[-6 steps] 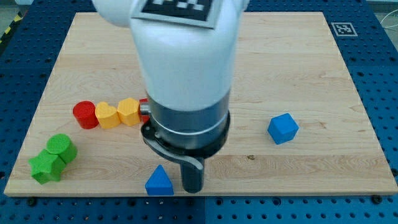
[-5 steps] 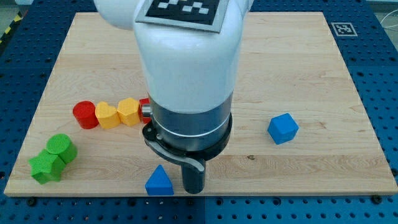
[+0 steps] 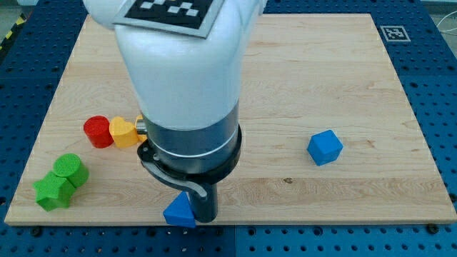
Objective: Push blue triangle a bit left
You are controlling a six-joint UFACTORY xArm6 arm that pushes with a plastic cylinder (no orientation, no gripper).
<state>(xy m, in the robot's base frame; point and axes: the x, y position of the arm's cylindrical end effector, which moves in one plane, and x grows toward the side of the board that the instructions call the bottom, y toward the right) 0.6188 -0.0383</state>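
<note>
- Blue triangle located at the view's bottom edge of the tabletop, just left of centre, tilted slightly.
- My tip placed directly on the view's right of the blue triangle, touching its right face. No claw fitted: rod end only, so nothing to spread or press together.
- Rod rising from the tip into the dark collar and white arm body, which covers the middle of the tabletop.
- To the view's left of the blue triangle, along the bottom edge: bare wood up to the green star-shaped block and the green cylinder, touching each other near the bottom-left corner, well apart from the triangle.
- Farther up on the view's left: red cylinder touching the yellow heart-shaped block; the yellow hexagon to its right mostly hidden by the arm body.
- On the view's right, well apart from the tip: blue cube, standing alone.
- Compared with the earlier frames: arm body and tip shifted toward the view's left; blue triangle moved slightly left and turned; gap between tip and triangle closed; yellow block next to the yellow heart now mostly hidden behind the arm. Green blocks, red cylinder and blue cube unchanged.
</note>
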